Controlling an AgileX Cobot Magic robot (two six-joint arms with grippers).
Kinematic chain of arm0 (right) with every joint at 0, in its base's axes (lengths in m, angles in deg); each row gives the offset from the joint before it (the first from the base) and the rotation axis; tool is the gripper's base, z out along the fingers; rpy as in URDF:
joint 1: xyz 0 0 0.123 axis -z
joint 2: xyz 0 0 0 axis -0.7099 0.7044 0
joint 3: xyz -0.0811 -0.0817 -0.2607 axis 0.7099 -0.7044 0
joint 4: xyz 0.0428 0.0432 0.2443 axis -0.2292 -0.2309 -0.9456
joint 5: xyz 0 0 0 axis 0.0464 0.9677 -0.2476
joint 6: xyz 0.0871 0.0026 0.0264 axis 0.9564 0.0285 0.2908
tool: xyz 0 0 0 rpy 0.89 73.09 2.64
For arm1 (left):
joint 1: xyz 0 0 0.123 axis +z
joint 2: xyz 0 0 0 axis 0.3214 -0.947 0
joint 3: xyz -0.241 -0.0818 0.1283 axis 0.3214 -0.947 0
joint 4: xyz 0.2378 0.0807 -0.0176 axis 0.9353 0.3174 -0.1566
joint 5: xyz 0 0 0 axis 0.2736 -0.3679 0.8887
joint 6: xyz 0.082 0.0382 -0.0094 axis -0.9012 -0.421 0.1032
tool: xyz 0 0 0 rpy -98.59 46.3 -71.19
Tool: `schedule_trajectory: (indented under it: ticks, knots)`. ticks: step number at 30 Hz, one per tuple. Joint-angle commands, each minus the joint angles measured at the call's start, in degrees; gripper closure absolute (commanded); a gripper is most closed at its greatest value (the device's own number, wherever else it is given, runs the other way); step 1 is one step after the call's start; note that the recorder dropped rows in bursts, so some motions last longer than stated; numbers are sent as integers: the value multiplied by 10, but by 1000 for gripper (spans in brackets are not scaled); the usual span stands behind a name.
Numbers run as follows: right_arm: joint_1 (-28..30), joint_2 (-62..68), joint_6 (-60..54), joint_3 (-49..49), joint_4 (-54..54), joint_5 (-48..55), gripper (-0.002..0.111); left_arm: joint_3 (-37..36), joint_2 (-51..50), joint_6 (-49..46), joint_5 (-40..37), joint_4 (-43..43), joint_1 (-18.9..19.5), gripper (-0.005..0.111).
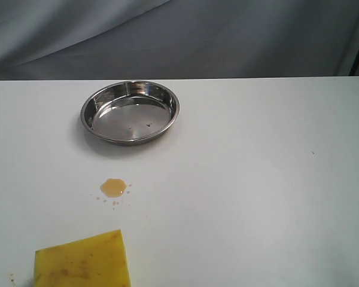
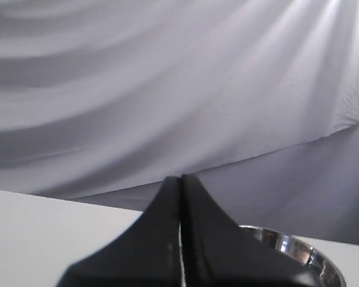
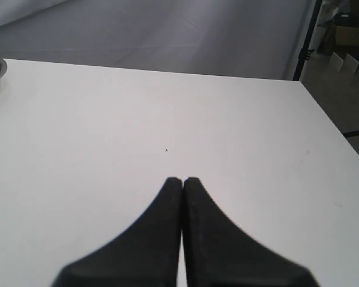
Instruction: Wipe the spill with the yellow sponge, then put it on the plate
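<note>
With the left gripper and right gripper both pinched closed on nothing, the yellow sponge lies near the spill, opposite the plate, probably within the left arm's easier reach.

yellow sponge with brown specks, amber spill, silver plate, white table

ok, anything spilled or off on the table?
Yes: a small amber spill with droplets sits on the table between the plate and the sponge. The sponge has brownish marks; the plate holds a few specks.
</note>
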State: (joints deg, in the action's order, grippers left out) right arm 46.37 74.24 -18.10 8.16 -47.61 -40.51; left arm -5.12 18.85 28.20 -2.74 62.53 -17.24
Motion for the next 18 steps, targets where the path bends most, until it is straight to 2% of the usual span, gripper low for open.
schedule_trajectory:
  ticks: [1, 9, 13, 16, 18]
  knots:
    - [-1, -3, 3, -2, 4, -2, 108, 2, 1, 42, 60, -15, -4, 107]
    - [-1, -3, 3, -2, 4, -2, 108, 2, 1, 53, 80, -15, -4, 107]
    - [-1, -3, 3, -2, 4, -2, 108, 2, 1, 52, 92, -55, -4, 107]
    - [-1, -3, 3, -2, 4, -2, 108, 2, 1, 45, 126, -57, -4, 107]
    - [-1, -3, 3, -2, 4, -2, 108, 5, 1, 38, 118, -57, -4, 107]
